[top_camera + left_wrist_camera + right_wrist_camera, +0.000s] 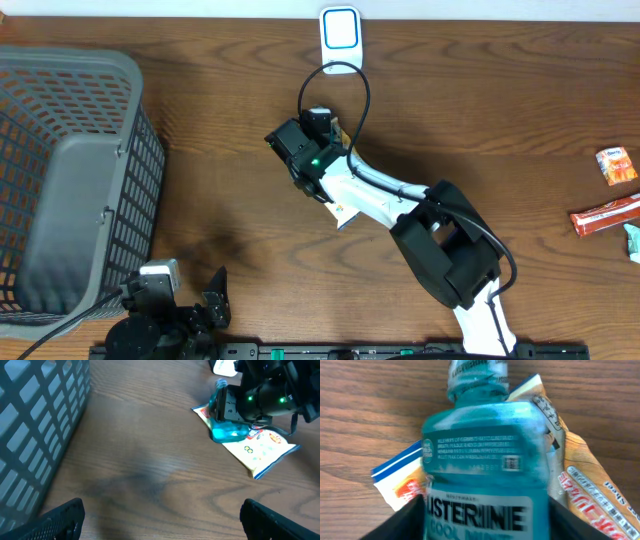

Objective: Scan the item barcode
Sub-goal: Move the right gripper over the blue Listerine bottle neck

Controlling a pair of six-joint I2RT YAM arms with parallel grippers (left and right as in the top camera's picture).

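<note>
Wooden table (500, 100): right claw (487, 525) astride mouthwash bottle (485, 450) (grip unclear); left claw (162, 522) wide, empty.

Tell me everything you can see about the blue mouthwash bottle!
The mouthwash bottle is see-through teal plastic with a Listerine label, small print and a little square code above it. It lies on flat printed packets on the wooden table, neck pointing away from the right gripper, whose fingers sit at each side. Whether they squeeze it, I cannot tell.
</note>
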